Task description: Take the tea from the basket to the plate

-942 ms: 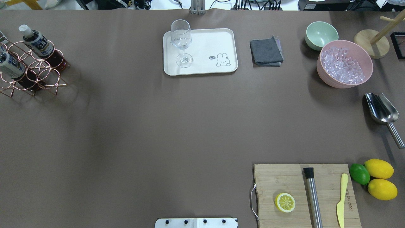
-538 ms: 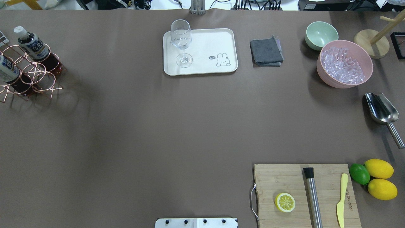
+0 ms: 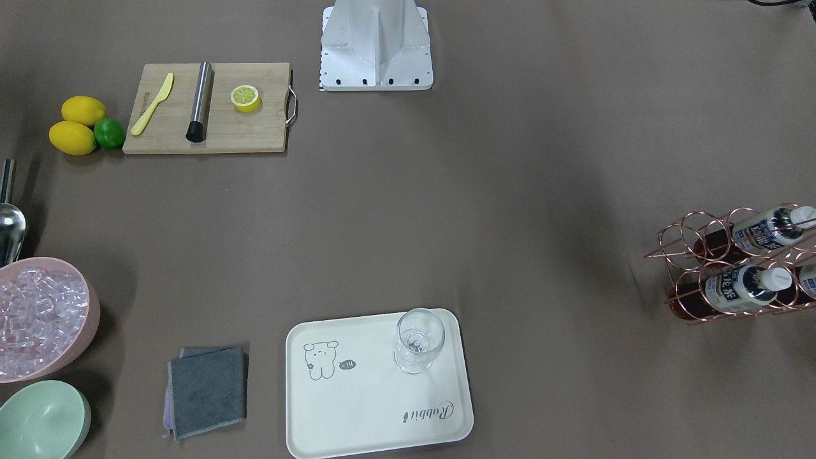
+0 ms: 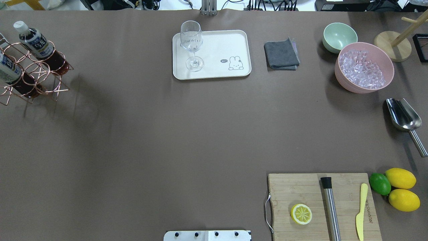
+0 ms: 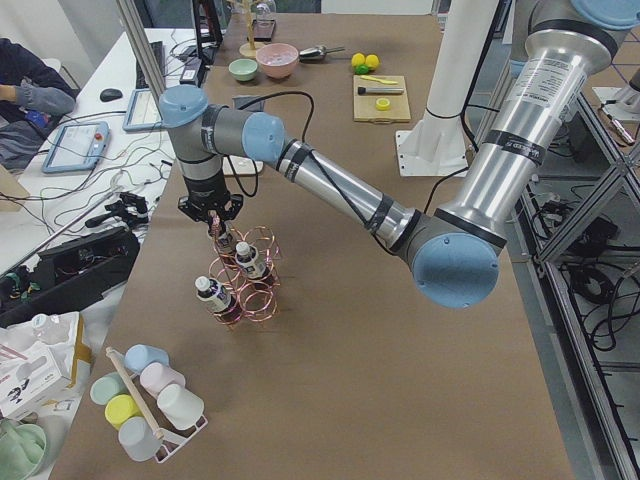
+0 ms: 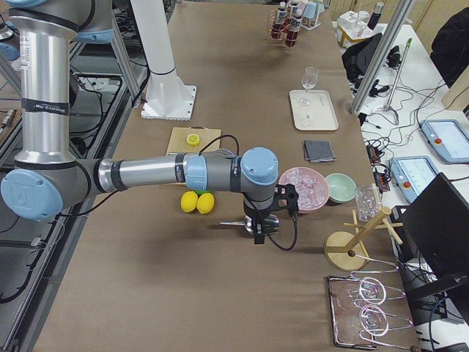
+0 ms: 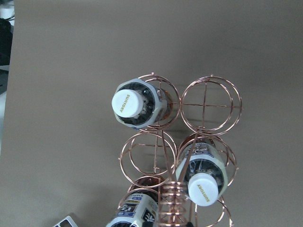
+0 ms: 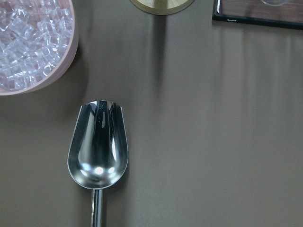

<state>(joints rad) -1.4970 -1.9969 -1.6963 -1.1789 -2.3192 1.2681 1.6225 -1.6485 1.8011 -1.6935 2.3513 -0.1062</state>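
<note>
The left end effector [image 5: 213,214] hangs just above the basket [image 5: 258,292], near the bottle caps. Its fingers are nearly together, closed on the basket's wire handle. In the left wrist view three bottles stand in the rings. The tea [image 7: 127,104] with the fully visible cap sits in a corner ring, beside an empty ring. The basket hangs above the counter at its left edge, well apart from the plate [image 4: 219,43], which carries only a glass [image 4: 191,43]. The right end effector [image 6: 261,229] hovers over a metal scoop [image 8: 98,146], and it is open. I judge the step in hand is the lifting of the basket. The next move needs the fingers kept closed around the handle while the basket is lifted
</note>
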